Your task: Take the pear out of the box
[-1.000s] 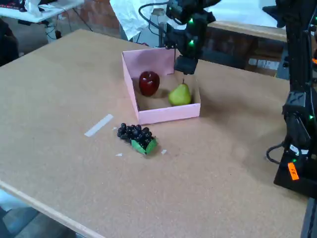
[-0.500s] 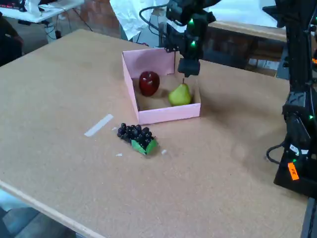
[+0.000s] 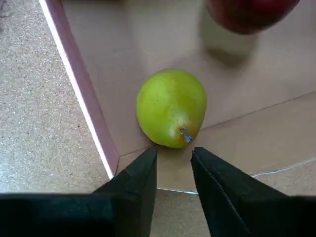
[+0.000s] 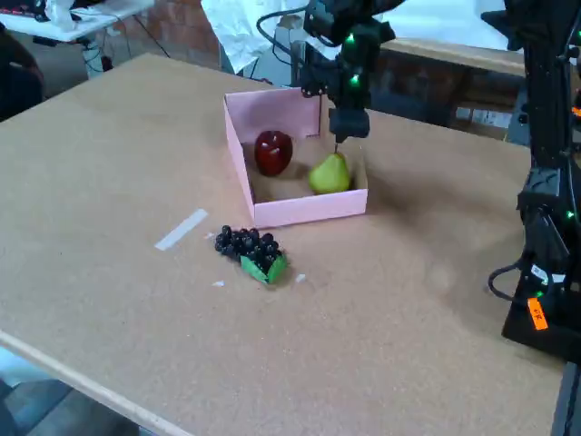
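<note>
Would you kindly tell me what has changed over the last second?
The gripper has shifted a little at the same height; its jaws stand slightly apart, holding nothing. The pear, apple and box, and the grapes outside it, stayed put.

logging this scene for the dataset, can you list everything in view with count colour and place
pear: 1, yellow-green, inside the box near its right corner in the fixed view, stem towards the gripper in the wrist view
apple: 1, dark red, inside the box, left of the pear in the fixed view
box: 1, pink, shallow with one taller flap, on the table
grape bunch: 1, dark with a green leaf, on the table in front of the box
tape strip: 1, pale, on the table left of the grapes
table: 1, tan board
robot arm: 1, black, right edge of the fixed view
gripper: 1, black, jaws open just above the pear's stem, not touching it
</note>
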You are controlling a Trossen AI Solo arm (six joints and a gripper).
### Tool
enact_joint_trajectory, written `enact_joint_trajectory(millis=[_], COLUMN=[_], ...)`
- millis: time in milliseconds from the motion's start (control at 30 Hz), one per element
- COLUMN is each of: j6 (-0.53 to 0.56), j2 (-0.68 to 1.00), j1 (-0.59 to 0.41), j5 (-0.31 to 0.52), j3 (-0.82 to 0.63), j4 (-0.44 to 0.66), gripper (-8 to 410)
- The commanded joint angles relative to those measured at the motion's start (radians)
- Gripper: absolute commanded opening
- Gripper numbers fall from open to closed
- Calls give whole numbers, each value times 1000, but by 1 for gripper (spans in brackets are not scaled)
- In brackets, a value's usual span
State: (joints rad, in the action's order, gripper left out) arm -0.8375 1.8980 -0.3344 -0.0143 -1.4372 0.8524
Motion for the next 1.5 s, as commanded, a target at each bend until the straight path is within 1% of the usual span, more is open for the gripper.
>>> enact_joint_trajectory(millis=[0,233,400,700,867,1267,1467], j6=[-27,-32,-39,-63,-78,-75,-72], j2=[3,15,35,73,103,121,121], j1=[0,0,0,0,0,-3,-6], j5=[-5,-5,-2,8,33,31,31], j3=[-1,-1,-1,0,-2,-3,-3], j4=[-12,-26,-27,-32,-34,-52,-54], gripper=[137,193,214,218,218,218,239])
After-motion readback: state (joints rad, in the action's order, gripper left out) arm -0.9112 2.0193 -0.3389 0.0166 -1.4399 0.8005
